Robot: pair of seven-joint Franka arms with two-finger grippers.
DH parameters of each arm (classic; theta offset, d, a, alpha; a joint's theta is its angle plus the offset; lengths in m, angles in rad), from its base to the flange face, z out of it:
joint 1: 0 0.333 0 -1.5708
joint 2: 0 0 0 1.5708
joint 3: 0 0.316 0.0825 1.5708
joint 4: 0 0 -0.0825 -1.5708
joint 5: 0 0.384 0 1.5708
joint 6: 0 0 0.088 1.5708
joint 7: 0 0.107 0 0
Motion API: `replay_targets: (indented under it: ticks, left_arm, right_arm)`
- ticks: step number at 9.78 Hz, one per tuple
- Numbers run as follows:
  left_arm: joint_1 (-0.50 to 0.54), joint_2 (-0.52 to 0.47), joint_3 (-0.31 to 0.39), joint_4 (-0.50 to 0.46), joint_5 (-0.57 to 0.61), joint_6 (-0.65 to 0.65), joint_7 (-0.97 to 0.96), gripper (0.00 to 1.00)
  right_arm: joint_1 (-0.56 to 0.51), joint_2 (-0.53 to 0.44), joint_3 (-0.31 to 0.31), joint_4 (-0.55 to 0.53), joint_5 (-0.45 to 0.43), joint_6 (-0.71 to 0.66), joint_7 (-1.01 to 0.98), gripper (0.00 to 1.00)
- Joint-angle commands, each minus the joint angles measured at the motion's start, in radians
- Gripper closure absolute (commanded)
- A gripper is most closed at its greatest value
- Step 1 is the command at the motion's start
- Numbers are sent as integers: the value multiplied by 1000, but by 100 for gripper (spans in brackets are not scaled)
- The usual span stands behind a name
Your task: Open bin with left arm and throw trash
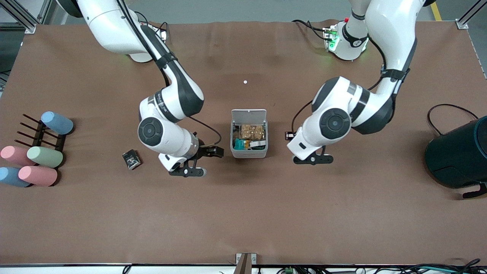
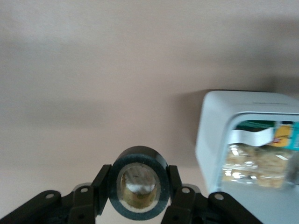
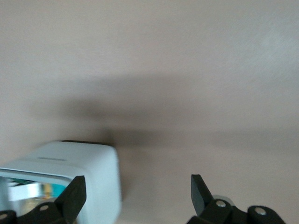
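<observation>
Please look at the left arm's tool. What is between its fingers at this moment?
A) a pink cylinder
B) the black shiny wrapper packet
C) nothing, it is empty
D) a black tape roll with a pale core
D: in the left wrist view the black tape roll sits clamped between the two fingers of the left tool, beside the open bin; the wrapper packet lies on the table.

Brown table cover (image 1: 243,213), even overhead light, soft shadows. Grey floor along base edge; aluminium frame posts (image 1: 466,15) at corners. Cables at camera edge.
</observation>
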Motion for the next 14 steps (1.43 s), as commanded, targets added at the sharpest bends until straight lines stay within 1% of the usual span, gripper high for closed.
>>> replay_targets:
  ticks: [1,2,3,5,6,7,8,9,10,11,12,13,14]
  left_arm:
    - [-81,95,3,137,-10,9,-119,93]
    - [-108,112,5,148,-10,47,-158,93]
    - [-128,120,5,148,-10,103,-207,93]
    - [-145,132,5,149,-10,153,-241,93]
    - [-148,137,3,149,-10,197,-271,93]
    - [-174,154,5,149,-10,235,-313,93]
    - [-182,161,10,149,-10,245,-316,93]
    - [-184,164,10,149,-10,247,-315,83]
    - [-185,177,10,149,-10,251,-307,81]
    - [-200,189,11,148,-10,280,-313,64]
    - [-205,192,14,140,-1,280,-305,1]
    - [-213,194,14,140,-1,280,-305,0]
    - [-211,192,14,142,-1,280,-305,0]
  right_arm:
    - [-85,-22,12,-67,-159,-15,-268,1]
    - [-103,-22,12,-93,-244,-10,-315,1]
    - [-108,-25,12,-119,-272,-10,-324,1]
    - [-153,-27,12,-176,-310,22,-410,1]
    - [-190,-37,12,-231,-332,83,-495,1]
    - [-245,-51,12,-280,-338,141,-595,1]
    - [-297,-53,14,-308,-338,166,-702,1]
    - [-337,-54,14,-314,-338,165,-773,1]
    - [-361,-62,15,-341,-338,168,-821,1]
    - [-370,-77,17,-383,-338,180,-827,1]
    - [-367,-118,18,-448,-337,218,-827,1]
    - [-373,-131,18,-489,-337,260,-829,1]
    - [-385,-131,18,-504,-337,274,-833,1]
